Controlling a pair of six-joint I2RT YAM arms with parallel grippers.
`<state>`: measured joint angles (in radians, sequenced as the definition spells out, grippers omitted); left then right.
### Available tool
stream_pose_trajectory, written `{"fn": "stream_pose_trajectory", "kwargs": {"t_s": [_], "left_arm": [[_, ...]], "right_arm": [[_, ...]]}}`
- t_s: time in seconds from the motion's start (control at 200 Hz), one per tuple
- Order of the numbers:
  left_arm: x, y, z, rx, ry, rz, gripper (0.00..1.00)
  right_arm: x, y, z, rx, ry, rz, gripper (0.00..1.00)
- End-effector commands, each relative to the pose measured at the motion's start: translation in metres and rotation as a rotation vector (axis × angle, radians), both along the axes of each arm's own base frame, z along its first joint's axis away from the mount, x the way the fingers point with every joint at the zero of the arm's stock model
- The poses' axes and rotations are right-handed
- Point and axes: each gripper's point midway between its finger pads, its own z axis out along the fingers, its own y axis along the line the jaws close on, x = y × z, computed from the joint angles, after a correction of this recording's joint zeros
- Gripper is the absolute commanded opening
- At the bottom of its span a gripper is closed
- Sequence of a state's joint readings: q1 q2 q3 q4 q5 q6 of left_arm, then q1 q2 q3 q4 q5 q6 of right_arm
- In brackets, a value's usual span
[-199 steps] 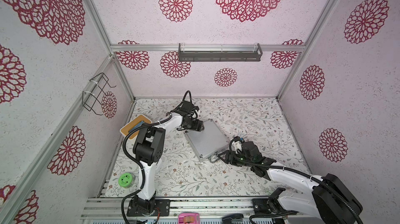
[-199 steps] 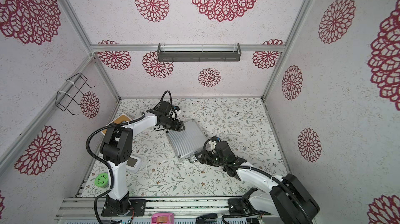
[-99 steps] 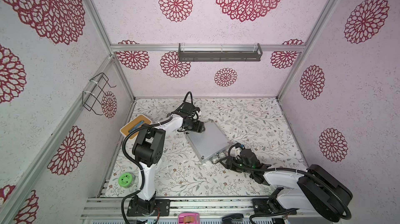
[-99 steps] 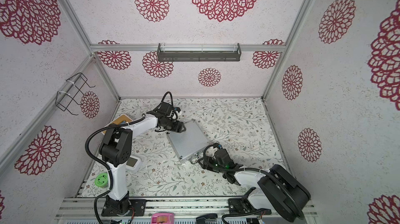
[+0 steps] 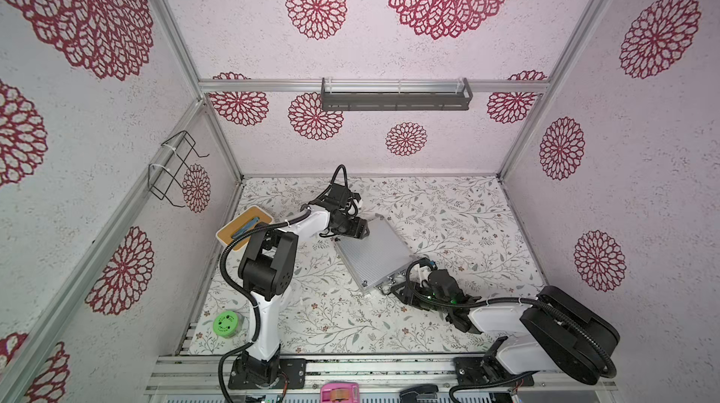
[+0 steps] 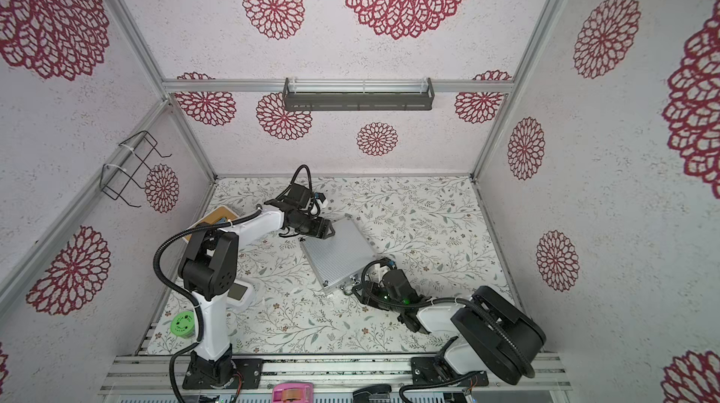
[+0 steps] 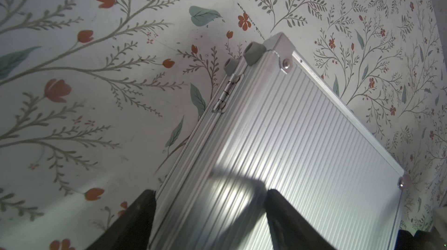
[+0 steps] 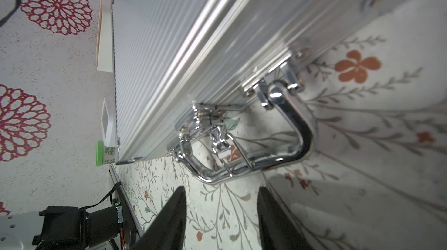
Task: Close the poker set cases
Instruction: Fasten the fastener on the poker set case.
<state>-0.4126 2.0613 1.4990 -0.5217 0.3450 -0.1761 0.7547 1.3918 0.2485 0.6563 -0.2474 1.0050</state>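
Note:
The poker set case point(image 5: 372, 257) point(image 6: 339, 255) lies flat mid-table, silver and ribbed, lid down on its base. My left gripper point(image 5: 362, 232) point(image 6: 329, 232) is at its far hinge corner. In the left wrist view the left gripper point(image 7: 212, 195) is open: one finger stands beside the hinge edge, the other over the lid point(image 7: 302, 140). My right gripper point(image 5: 395, 290) point(image 6: 356, 290) sits low at the case's near side. In the right wrist view it point(image 8: 221, 193) is open and holds nothing, just short of the chrome handle point(image 8: 297, 125). A latch point(image 8: 217, 137) hangs unfastened.
A white box with a wooden top point(image 5: 244, 225) stands at the left wall. A green round container point(image 5: 226, 324) sits near the front left, with a small white device point(image 6: 239, 292) beside my left arm. A dark shelf point(image 5: 395, 95) and a wire rack point(image 5: 175, 167) hang on the walls.
My right arm has folded lower to the table, its gripper staying by the handle with jaws drawn closer. The left gripper has hardly moved at the hinge corner.

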Motion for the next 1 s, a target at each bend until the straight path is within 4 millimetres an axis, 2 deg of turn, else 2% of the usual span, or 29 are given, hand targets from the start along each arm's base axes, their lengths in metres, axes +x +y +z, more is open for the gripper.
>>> {"fn": "stream_pose_trajectory", "kwargs": {"t_s": [0.0, 0.49, 0.996], "left_arm": [[-0.016, 0.003, -0.018, 0.061, 0.052, -0.016, 0.75], [-0.019, 0.003, -0.02, 0.066, 0.061, -0.017, 0.74], [-0.02, 0.003, -0.02, 0.07, 0.064, -0.019, 0.74]], "right_arm": [[0.008, 0.006, 0.009, 0.03, -0.019, -0.028, 0.48], [0.018, 0.013, 0.014, 0.073, -0.05, -0.06, 0.45], [0.024, 0.015, 0.038, 0.116, -0.086, -0.092, 0.42]]}}
